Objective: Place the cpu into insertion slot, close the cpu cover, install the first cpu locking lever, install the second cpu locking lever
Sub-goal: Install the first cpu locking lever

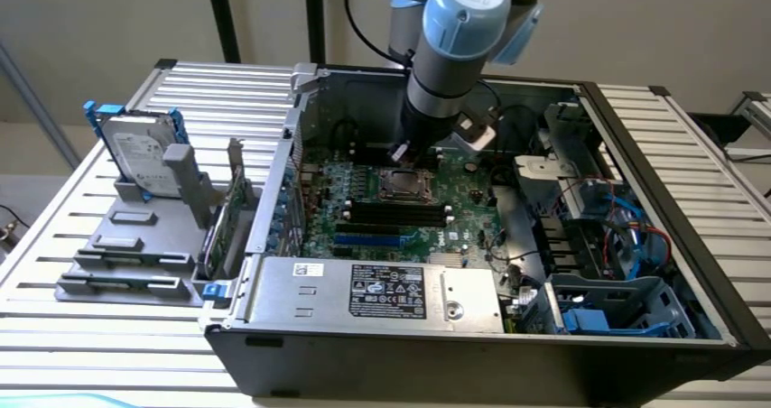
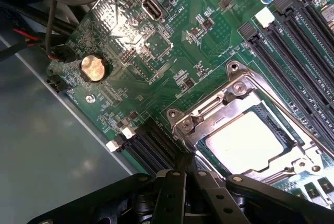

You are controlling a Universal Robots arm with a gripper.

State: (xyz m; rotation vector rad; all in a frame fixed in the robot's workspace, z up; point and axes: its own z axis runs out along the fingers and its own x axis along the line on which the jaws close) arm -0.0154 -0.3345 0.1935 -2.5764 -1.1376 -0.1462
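The cpu (image 2: 245, 140) lies in its socket on the green motherboard (image 2: 156, 41), silvery face up. The cpu cover (image 2: 222, 104), a silvery frame, lies flat over it, and the chip shows through its window. A thin wire lever (image 2: 284, 110) runs along one side of the cover. My gripper (image 2: 185, 168) is shut with nothing between its black fingers (image 2: 172, 192), and their tips sit at the socket's corner by the other lever's end (image 2: 183, 130). In the exterior view the gripper (image 1: 402, 153) hangs just behind the socket (image 1: 405, 185) inside the open computer case (image 1: 674, 245).
Black memory slots (image 2: 297, 41) run beside the socket, and a coin battery (image 2: 94, 68) and dark cables (image 2: 52, 20) lie further off. The case holds a power supply (image 1: 374, 291) and drive bays with blue cables (image 1: 608, 236). A hard drive (image 1: 139, 155) stands on a grey rack at the exterior view's left.
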